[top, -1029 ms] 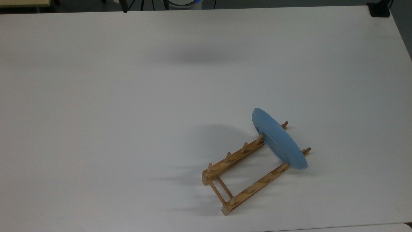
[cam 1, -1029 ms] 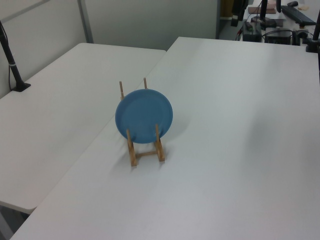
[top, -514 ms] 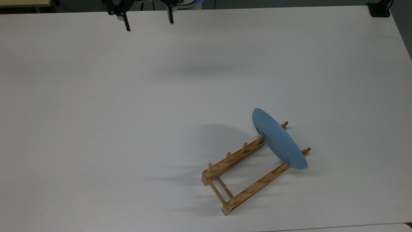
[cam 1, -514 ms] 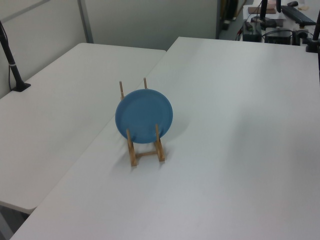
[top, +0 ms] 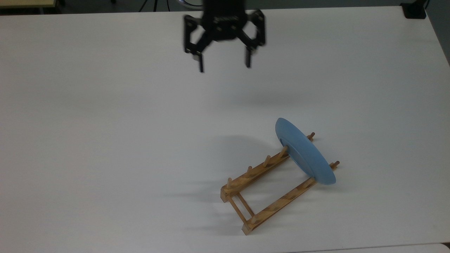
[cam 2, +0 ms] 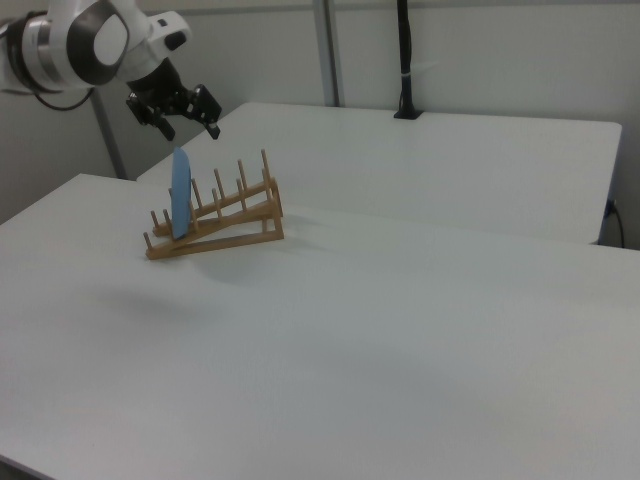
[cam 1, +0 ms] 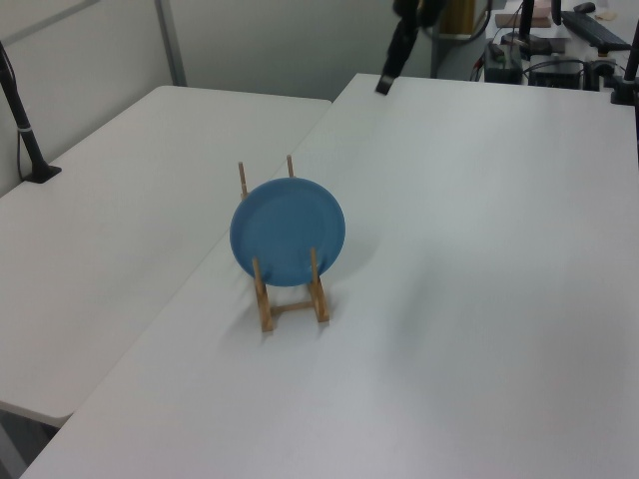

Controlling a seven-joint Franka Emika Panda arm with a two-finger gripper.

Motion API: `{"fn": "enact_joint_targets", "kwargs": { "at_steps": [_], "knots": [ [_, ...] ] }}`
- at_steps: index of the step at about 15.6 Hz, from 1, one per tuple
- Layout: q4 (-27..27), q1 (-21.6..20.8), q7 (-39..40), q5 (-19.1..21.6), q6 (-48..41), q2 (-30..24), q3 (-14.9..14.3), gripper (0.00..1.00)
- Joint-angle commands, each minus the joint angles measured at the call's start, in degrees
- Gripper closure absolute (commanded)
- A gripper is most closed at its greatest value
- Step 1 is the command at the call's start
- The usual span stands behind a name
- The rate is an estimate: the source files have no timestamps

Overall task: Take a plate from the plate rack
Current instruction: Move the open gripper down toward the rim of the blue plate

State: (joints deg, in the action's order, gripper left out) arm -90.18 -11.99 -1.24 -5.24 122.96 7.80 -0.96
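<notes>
A light-blue plate (top: 304,153) stands on edge between the pegs at one end of the wooden plate rack (top: 262,186), which lies on the white table (top: 105,123). In the left view the plate (cam 1: 288,232) faces the camera, with the rack (cam 1: 292,305) under it. In the right view the plate (cam 2: 181,193) shows edge-on at the rack's (cam 2: 228,220) left end. My gripper (top: 224,66) hangs open and empty above the table, well away from the plate toward the top view's upper left. The right view has the gripper (cam 2: 190,128) above and in front of the plate. One of its fingers (cam 1: 385,82) shows in the left view.
A second white table (cam 1: 120,200) adjoins this one, with the seam running close by the rack. A black pole (cam 1: 22,125) is clamped on that table. A black clamp (top: 414,10) sits at the top view's upper right corner. Desk equipment (cam 1: 559,50) stands beyond the far edge.
The gripper has come in from the top view's upper edge, moving right and down the picture toward the rack. Plate and rack have not moved.
</notes>
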Motion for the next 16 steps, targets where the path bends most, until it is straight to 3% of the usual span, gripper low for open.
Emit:
{"fn": "enact_joint_targets", "kwargs": {
  "at_steps": [1,3,7,13,15,16],
  "knots": [
    [0.9,-5.0,-13.1,-7.5,8.1,4.8,-0.5,0.0],
    [1.0,-6.6,-19.2,-13.1,11.0,7.2,-0.5,0.0],
    [1.1,-9.2,-26.9,-18.7,14.4,11.8,-0.5,0.01],
    [4.0,-9.6,-31.0,-19.4,15.3,15.7,2.2,0.07],
    [4.0,-9.6,-31.7,-19.5,15.3,15.9,2.8,0.11],
    [4.0,-9.6,-32.6,-19.5,15.3,16.2,3.0,0.19]
  ]
}}
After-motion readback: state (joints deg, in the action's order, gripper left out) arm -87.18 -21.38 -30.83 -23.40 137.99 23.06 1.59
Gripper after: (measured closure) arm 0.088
